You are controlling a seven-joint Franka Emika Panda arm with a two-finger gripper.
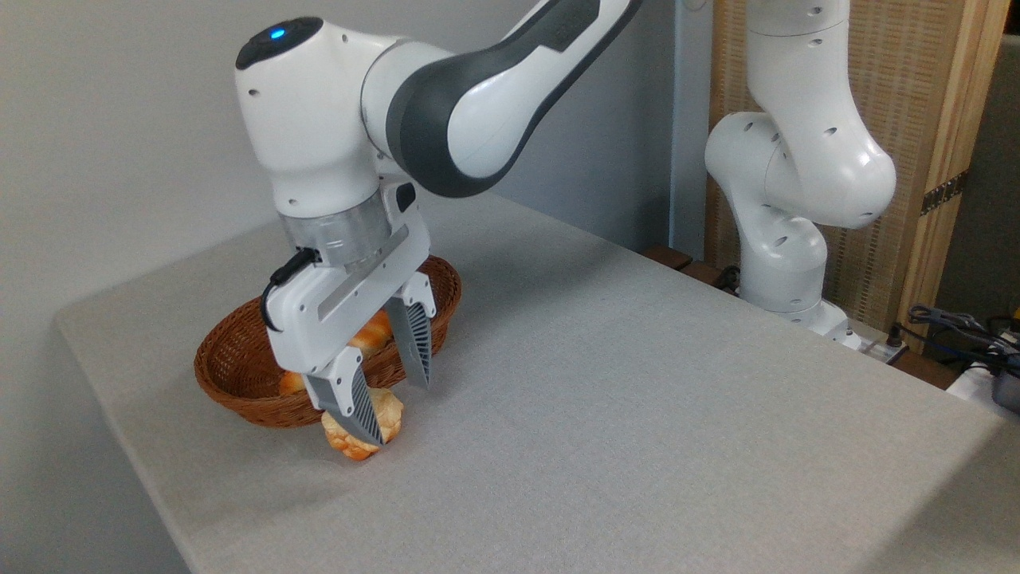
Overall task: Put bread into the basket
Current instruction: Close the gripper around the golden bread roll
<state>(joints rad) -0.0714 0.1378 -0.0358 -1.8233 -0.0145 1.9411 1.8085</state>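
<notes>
The bread (362, 434) lies on the table (637, 399), just near of the basket (239, 359), partly behind the gripper's (394, 410) near finger. The fingers are spread wide, gripping nothing. Another loaf (370, 335) sits in the basket.

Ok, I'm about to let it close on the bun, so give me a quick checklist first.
1. Pincer open: ok, fingers spread apart.
2. Bread on the table, outside the basket: ok.
3. Bread between the fingers: cannot tell; the near finger covers part of it.
4. Far finger clear of the basket rim: cannot tell, they overlap in view.
5. Room in the basket: cannot tell; another bread lies inside, the rest is hidden.
</notes>
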